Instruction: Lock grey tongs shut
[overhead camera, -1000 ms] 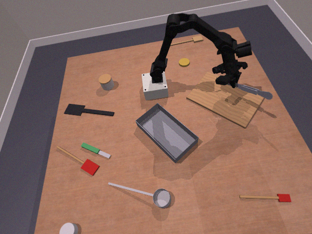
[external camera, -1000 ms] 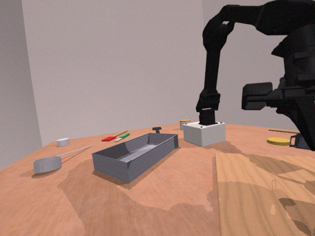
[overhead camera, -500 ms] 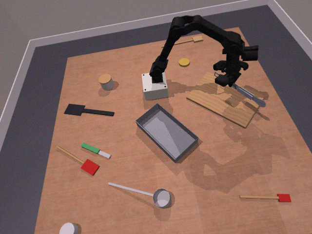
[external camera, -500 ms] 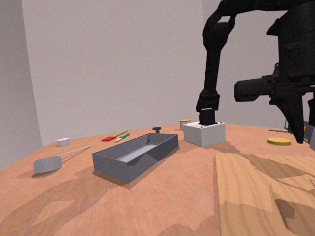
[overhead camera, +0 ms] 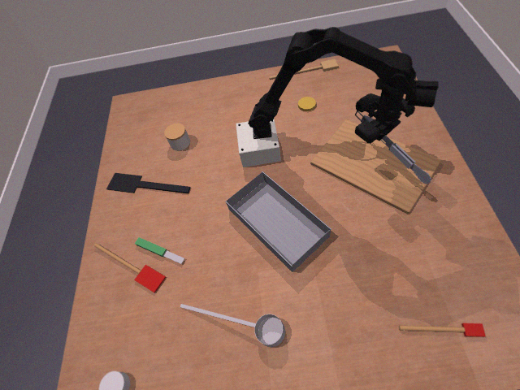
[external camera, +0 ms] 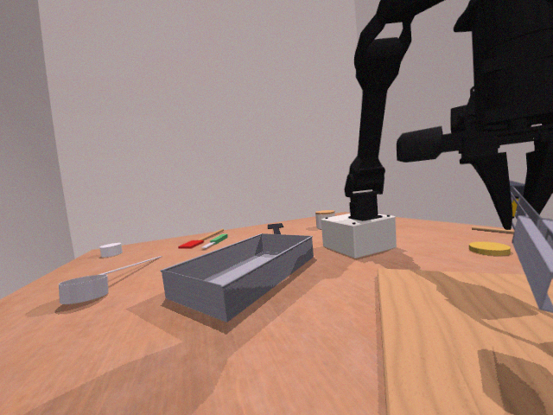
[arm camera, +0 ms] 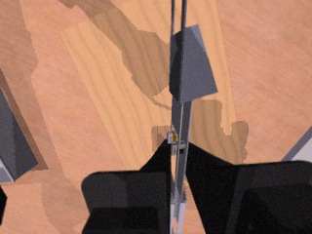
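The grey tongs (overhead camera: 400,154) (external camera: 533,254) (arm camera: 187,114) hang above the wooden board (overhead camera: 361,180) (external camera: 419,339) (arm camera: 99,78). Their arms are close together. They slant, the broad tip end lower than the other end and out over the board's right side in the top view. A small yellow part shows between the arms in the wrist view. My gripper (overhead camera: 374,126) (external camera: 520,214) (arm camera: 173,142) points down and is shut on the tongs. Whether the lock is engaged cannot be seen. The roasting tin (overhead camera: 313,247) (external camera: 196,290) (arm camera: 15,141) is empty.
The white arm base (overhead camera: 260,157) (external camera: 357,239) stands behind the tin, left of the board. A yellow disc (overhead camera: 306,103) (external camera: 489,248) lies behind the board. A spatula with a wooden head (overhead camera: 329,65) is at the back. A black spatula (overhead camera: 124,183) and a ladle (overhead camera: 270,331) lie farther off.
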Robot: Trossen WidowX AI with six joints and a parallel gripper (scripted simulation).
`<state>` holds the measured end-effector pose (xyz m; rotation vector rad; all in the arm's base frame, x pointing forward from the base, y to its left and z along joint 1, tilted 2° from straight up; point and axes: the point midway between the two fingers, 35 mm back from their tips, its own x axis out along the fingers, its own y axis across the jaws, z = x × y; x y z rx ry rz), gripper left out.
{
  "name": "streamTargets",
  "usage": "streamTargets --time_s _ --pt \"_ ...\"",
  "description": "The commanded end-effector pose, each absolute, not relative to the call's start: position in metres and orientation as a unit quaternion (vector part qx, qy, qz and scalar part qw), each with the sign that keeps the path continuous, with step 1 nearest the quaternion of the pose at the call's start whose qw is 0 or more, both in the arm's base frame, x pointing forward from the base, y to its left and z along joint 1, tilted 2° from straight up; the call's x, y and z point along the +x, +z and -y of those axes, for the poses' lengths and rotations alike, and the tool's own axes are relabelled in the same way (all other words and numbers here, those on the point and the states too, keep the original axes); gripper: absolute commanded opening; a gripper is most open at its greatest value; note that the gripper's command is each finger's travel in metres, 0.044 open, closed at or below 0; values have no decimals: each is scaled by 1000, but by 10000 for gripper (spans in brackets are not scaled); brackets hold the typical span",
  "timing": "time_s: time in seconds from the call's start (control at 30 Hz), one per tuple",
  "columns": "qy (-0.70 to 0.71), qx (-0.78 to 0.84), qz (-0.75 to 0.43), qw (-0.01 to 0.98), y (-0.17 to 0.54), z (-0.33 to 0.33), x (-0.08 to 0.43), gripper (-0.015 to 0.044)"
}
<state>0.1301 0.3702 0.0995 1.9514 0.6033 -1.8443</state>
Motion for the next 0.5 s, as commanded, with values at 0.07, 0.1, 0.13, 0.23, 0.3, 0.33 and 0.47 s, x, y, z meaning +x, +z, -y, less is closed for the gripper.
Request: streamTargets --time_s 0.07,0.1,0.13,0.23,0.3,0.33,0.47 --pt "-659 695 -216 189 102 -372 130 -150" --pt "-659 695 -216 189 101 -372 130 -150" --pt "-659 695 -216 189 100 -372 130 -150" --pt "-659 695 -216 189 95 -373 131 -150" --pt "-659 695 -216 189 92 -373 131 -150" --pt "-659 695 -216 189 91 -374 131 -150" --pt "-659 695 -216 189 84 -375 131 -150"
